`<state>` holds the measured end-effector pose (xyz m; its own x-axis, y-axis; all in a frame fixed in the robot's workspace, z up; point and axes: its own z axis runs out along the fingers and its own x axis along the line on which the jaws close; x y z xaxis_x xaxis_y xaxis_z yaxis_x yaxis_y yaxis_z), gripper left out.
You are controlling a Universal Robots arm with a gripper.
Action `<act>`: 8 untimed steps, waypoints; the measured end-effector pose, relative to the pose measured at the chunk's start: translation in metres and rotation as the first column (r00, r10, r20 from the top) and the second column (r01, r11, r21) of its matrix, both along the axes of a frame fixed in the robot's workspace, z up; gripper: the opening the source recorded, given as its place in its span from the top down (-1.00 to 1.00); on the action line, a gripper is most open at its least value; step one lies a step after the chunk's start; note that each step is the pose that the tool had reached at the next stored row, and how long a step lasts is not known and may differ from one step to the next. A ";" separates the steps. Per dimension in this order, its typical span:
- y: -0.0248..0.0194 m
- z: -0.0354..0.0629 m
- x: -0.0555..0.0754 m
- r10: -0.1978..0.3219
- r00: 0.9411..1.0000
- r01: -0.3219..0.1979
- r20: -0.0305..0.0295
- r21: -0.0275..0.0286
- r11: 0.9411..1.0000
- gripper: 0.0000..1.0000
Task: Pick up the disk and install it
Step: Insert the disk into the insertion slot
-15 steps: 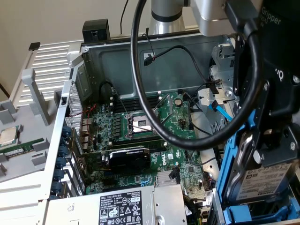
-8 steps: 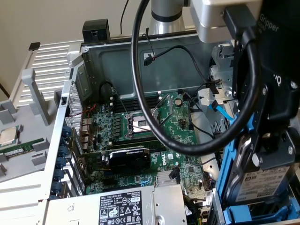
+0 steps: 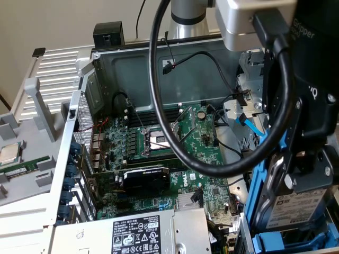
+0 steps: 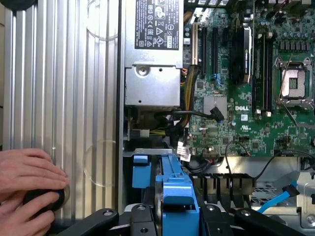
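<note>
The disk [image 3: 294,210] hangs upright at the exterior view's lower right, its white label facing the camera and its bright blue carrier frame [image 3: 258,186] along its side. My black gripper [image 3: 310,159] comes down onto it from above and is shut on it. In the wrist view the disk [image 4: 176,192] shows edge-on as a blue block, with my gripper [image 4: 177,219] clamped on either side of it. It hovers over the drive bay corner of the open computer case, beside the motherboard [image 4: 246,98].
The grey power supply box [image 3: 143,233] lies along the case's near side. A thick black cable [image 3: 159,106] loops from my wrist over the motherboard. A blue data cable [image 3: 249,121] hangs by the bay. A person's hands [image 4: 27,182] rest on a black knob on the ribbed panel.
</note>
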<state>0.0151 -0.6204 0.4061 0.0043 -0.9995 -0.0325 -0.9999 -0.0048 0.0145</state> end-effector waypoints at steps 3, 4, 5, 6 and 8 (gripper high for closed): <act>0.0000 -0.0002 0.001 0.000 1.000 0.000 0.000 0.000 1.000 0.25; 0.0000 -0.0003 0.001 0.000 1.000 0.000 0.000 0.000 1.000 0.25; 0.0000 -0.0004 0.001 0.000 1.000 0.000 0.000 0.000 1.000 0.25; 0.0000 -0.0004 0.002 0.000 1.000 0.000 0.000 0.000 1.000 0.23; 0.0000 -0.0008 0.002 0.000 1.000 0.000 0.000 0.000 1.000 0.11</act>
<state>0.0168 -0.6204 0.4053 0.0043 -0.9995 -0.0325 -0.9999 -0.0048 0.0146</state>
